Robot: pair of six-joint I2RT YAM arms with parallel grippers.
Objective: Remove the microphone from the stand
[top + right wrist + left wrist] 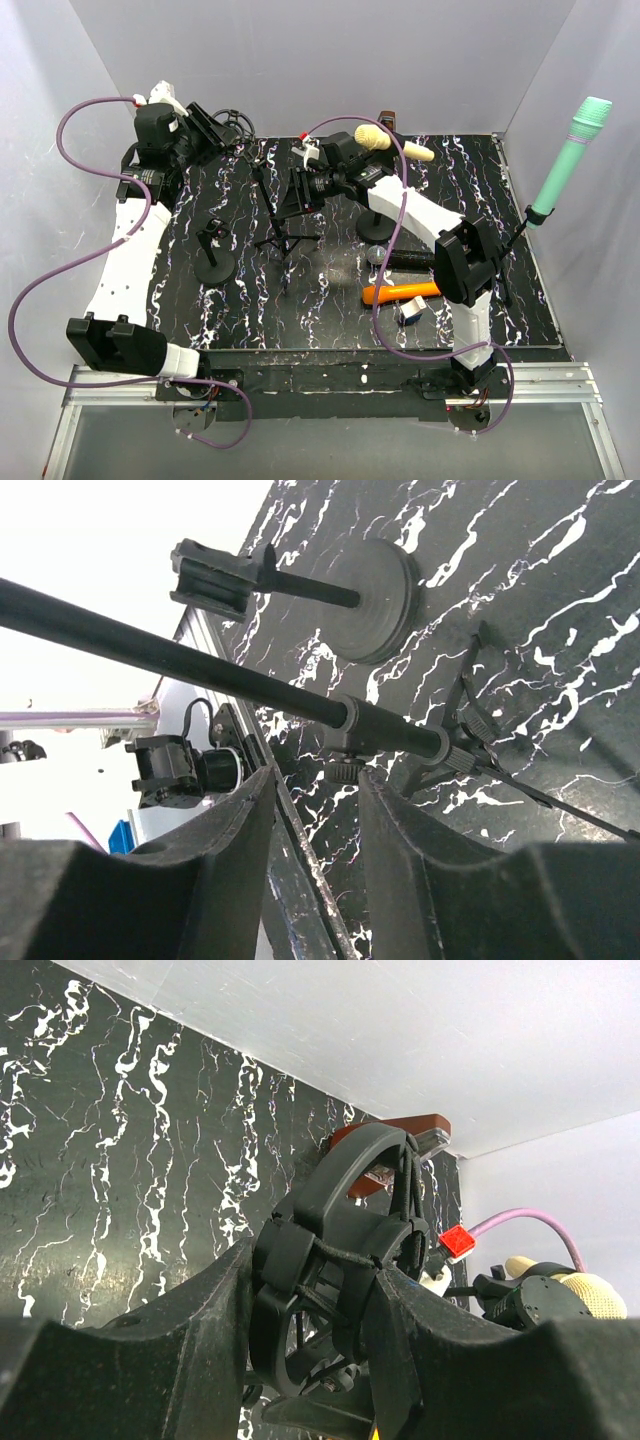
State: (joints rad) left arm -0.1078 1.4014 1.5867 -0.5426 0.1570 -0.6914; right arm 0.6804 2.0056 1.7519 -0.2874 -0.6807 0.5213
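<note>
Toward the far left corner of the surface (320,310), clamped between the left fingers (200,1350): a black ring-shaped shock mount (350,1250), pressed from both sides and held clear of the marbled top.

Near the middle, right fingers (215,850) apart, tips at either side of a small knob under the collar of a black tripod stand (390,730). Pole slanting across the wrist view just past the tips, legs spread on the surface. Cannot tell whether touching the stand or just short of it. Beyond the pole, a round-based stand (375,590) with a black clamp on its post.

At the right edge, tilted with its head up near the right wall: green microphone (572,155), seated in the clip (540,213) of a thin black stand.

Behind the right arm, raised above the surface and lying slantwise: cream microphone (392,140). Mount hidden by the arm; a round base (375,230) just below it in the top view.

Flat on the surface by the right arm's elbow: orange microphone (400,292) and, just beyond it, black microphone (405,258), not touching. Just beside the orange one, on the near side, a small blue-and-white object (410,312).
</note>
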